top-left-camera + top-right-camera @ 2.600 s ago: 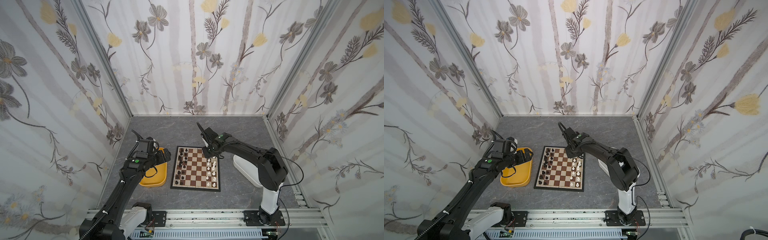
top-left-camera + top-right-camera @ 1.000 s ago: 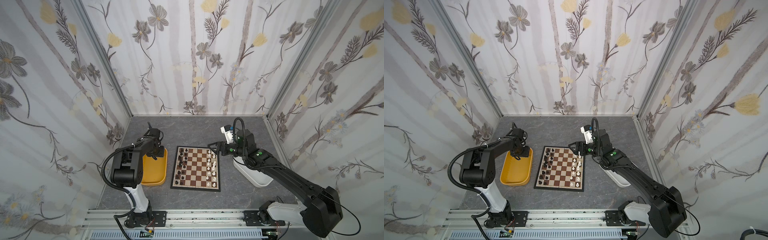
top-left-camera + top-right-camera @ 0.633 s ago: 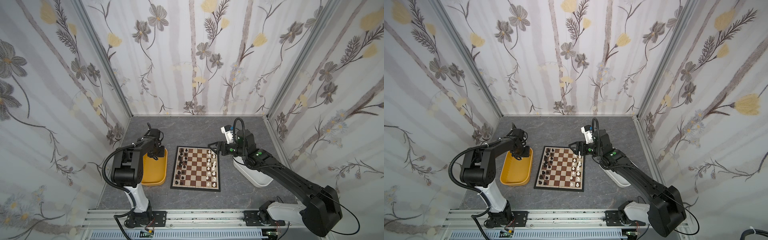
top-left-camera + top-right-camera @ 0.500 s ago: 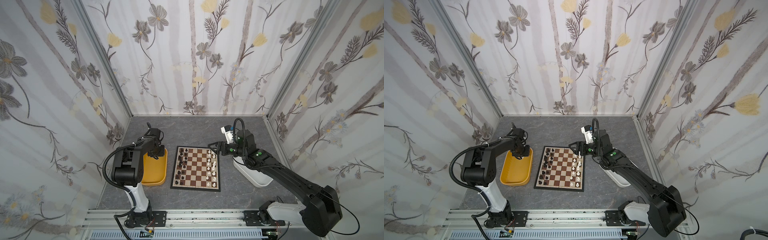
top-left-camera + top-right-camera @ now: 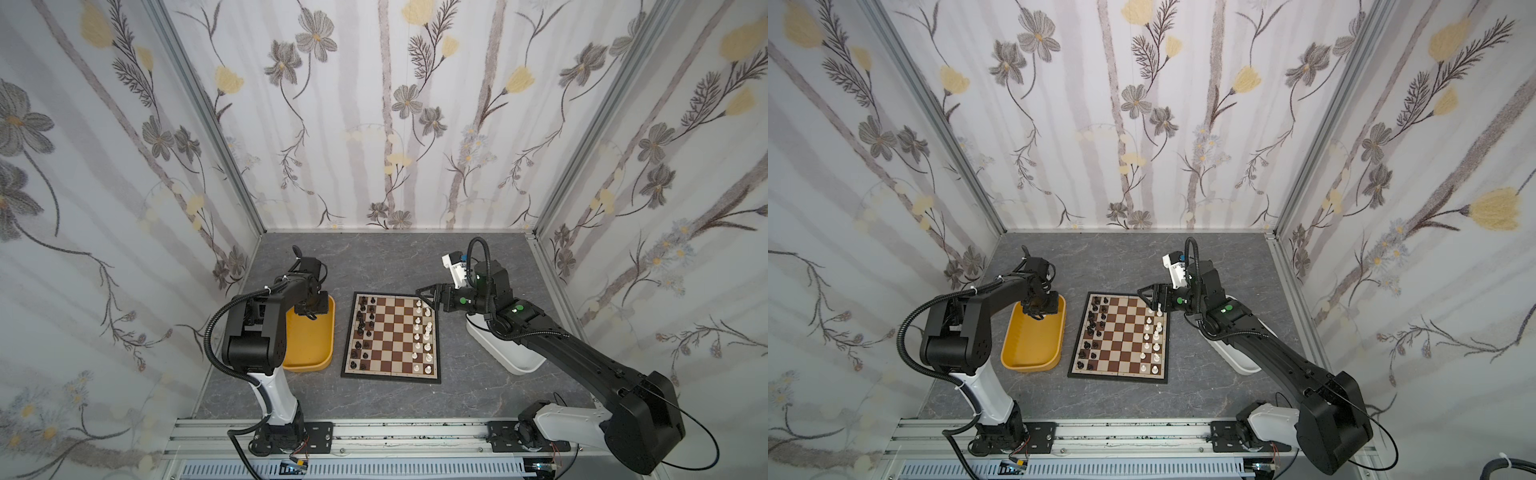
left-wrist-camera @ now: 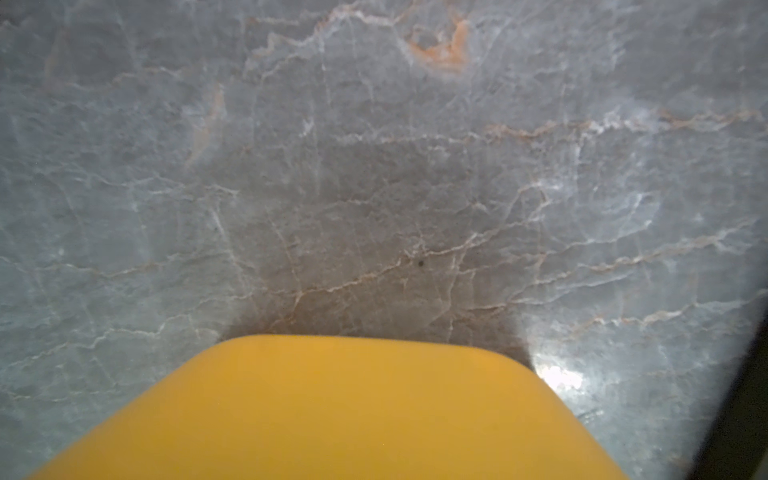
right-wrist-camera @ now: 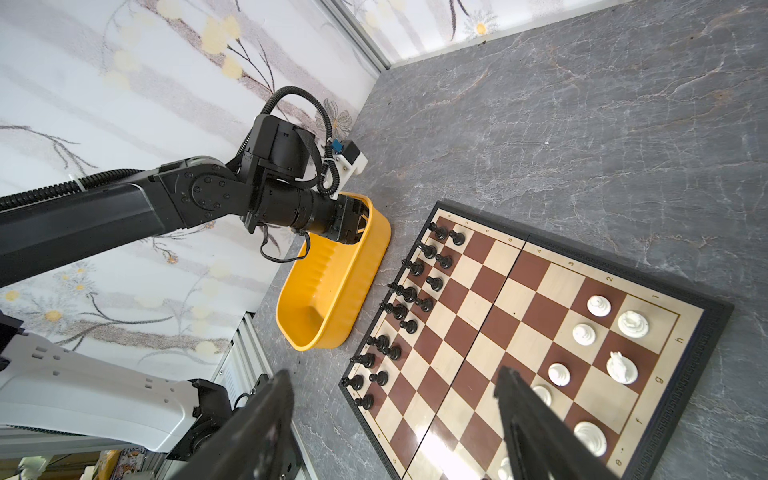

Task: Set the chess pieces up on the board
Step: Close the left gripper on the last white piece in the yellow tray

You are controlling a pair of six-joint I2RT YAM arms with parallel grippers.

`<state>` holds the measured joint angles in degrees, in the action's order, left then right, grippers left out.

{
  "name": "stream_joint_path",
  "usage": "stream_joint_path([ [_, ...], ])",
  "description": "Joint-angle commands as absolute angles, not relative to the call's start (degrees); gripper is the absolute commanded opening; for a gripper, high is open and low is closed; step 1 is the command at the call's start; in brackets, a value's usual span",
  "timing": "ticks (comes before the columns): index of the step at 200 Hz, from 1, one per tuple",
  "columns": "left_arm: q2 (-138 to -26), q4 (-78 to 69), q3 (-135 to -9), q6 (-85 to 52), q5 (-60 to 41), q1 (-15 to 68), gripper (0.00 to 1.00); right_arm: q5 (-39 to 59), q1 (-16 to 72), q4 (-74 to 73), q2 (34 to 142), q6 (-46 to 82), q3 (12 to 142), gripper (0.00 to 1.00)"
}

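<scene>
The board [image 5: 390, 334] [image 5: 1121, 338] lies flat mid-table. Black chess pieces [image 5: 363, 328] [image 7: 409, 293] stand in its two left columns. White chess pieces [image 5: 424, 336] [image 7: 598, 306] stand in its two right columns. My right gripper [image 5: 426, 293] [image 7: 395, 415] hovers over the board's far right corner, open, with nothing between its fingers [image 7: 266, 424]. My left gripper [image 5: 309, 309] [image 7: 353, 220] dips into the far end of the yellow tub [image 5: 309, 345] [image 6: 332, 415]. Its fingers are hidden by the tub wall, and the left wrist view shows only that wall, the table and the board's dark edge.
A white tub [image 5: 507, 353] [image 5: 1237, 353] sits right of the board, partly under my right arm. The yellow tub [image 5: 1034, 340] [image 7: 332, 291] stands close to the board's left edge. Flowered walls close in the grey marbled table on three sides.
Since the earliest frames both arms changed pose: the left gripper went to the tub's far end, the right drew back toward the board's far right corner. Over the last second nothing visibly moved.
</scene>
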<state>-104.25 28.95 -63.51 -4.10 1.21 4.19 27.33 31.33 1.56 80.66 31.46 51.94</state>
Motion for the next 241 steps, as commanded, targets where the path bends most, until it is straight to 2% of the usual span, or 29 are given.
stream_joint_path([
  [1,-104.2,31.3,-62.9,-4.1,0.2,4.2,0.51,28.3,31.3,-1.8,80.7,32.1,51.7,0.76],
  [63,-104.0,32.2,-63.3,-8.2,-2.1,4.7,0.44,28.5,31.2,-2.3,80.3,32.4,50.7,0.76],
  [144,-106.3,33.5,-65.5,-8.6,4.0,4.6,0.35,28.5,31.2,-2.6,79.6,33.0,50.1,0.75],
  [241,-107.6,33.4,-65.8,-9.5,6.1,4.5,0.26,27.8,31.1,-3.1,79.8,33.6,49.7,0.75],
])
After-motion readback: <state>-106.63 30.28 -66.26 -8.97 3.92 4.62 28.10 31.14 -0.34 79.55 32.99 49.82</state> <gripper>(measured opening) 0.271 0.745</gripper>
